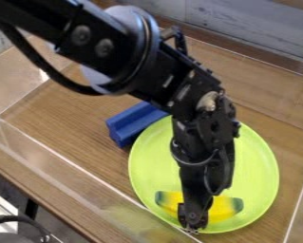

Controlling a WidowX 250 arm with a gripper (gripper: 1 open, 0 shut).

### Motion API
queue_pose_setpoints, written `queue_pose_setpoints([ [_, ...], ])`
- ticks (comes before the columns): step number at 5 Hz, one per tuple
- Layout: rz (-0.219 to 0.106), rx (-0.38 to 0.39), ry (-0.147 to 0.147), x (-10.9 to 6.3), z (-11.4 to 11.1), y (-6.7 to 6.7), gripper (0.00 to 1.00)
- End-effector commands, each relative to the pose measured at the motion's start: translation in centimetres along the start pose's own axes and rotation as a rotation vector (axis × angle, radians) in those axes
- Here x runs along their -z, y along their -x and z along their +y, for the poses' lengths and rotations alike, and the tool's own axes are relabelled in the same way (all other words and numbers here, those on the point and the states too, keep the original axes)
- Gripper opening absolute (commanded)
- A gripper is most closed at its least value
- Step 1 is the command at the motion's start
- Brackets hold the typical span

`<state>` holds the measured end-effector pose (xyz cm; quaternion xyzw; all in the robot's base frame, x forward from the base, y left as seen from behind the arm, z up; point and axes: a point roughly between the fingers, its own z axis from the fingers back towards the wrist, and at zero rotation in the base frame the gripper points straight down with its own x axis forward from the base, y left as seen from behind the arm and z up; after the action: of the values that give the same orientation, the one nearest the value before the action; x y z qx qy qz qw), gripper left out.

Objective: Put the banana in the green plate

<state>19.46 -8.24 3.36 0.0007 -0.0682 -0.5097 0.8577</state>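
Note:
The green plate point(261, 163) lies at the lower right of the wooden table, large and round. The small yellow banana point(225, 210) lies inside it near the front rim, partly hidden by my arm. My black gripper point(192, 219) points straight down over the banana's middle, low over the plate. Its jaws stand open astride the banana, and I cannot see whether they touch it.
A blue rectangular block point(132, 123) lies on the table just behind the plate's left edge. A clear plastic wall point(52, 180) runs along the front left of the table. The black arm point(116, 52) reaches in from the upper left.

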Motion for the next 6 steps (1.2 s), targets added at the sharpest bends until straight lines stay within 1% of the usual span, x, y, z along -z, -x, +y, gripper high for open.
queue_pose_setpoints([
  [1, -0.02, -0.007, -0.015, -0.13, 0.51, -0.2, 0.0],
  [6, -0.032, -0.02, -0.014, 0.62, 1.2, 0.02, 0.0],
])
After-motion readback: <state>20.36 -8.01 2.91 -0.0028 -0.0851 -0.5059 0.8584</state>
